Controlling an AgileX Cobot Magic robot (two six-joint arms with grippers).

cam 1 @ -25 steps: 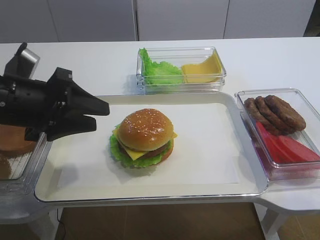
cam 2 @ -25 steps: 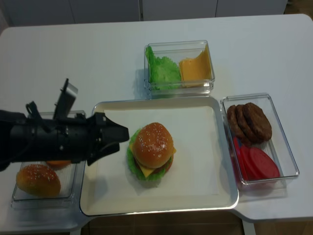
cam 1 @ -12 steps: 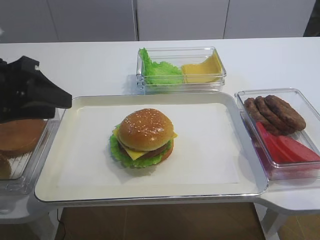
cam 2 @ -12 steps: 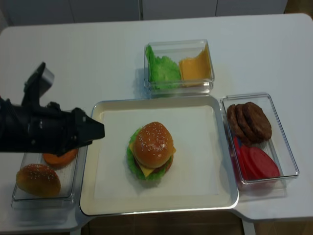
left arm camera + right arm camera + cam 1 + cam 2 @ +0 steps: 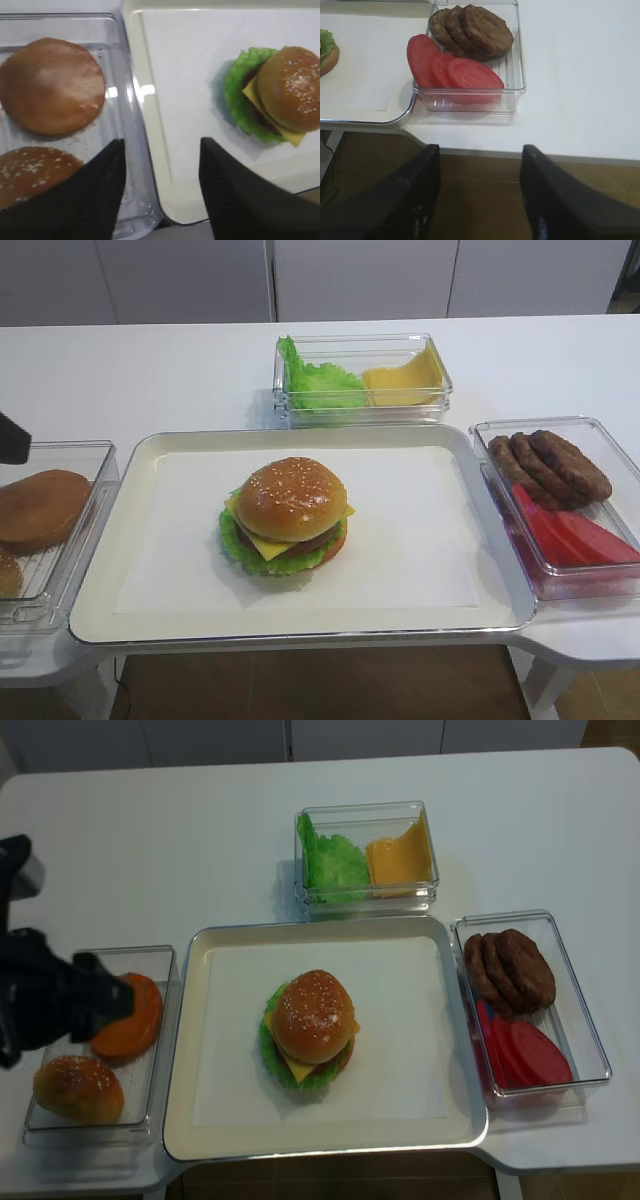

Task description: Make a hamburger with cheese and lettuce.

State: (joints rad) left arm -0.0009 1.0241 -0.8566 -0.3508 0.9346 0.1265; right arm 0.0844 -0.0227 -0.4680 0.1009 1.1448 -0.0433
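The hamburger [image 5: 288,515] stands finished in the middle of the white tray [image 5: 150,455], with a sesame-seeded top. A corner of the yellow cheese [image 5: 268,550] juts out under the top. The ruffled green lettuce [image 5: 235,545] frills round the base. My left gripper [image 5: 162,142] is open and empty, hanging over the seam between the bun box and the tray, well left of the hamburger [image 5: 280,92]. From above, the left gripper [image 5: 110,1000] shows at the left edge. My right gripper [image 5: 480,147] is open and empty, off the table's front edge over the floor.
A clear box [image 5: 160,960] at the left holds a flat bun half [image 5: 130,1020] and a seeded top [image 5: 78,1088]. At the back, a box [image 5: 440,365] holds loose leaves and cheese slices. At the right, a box [image 5: 520,60] holds patties and tomato slices.
My left arm has drawn back to the left, away from the hamburger and over the bun box. The hamburger has not moved.
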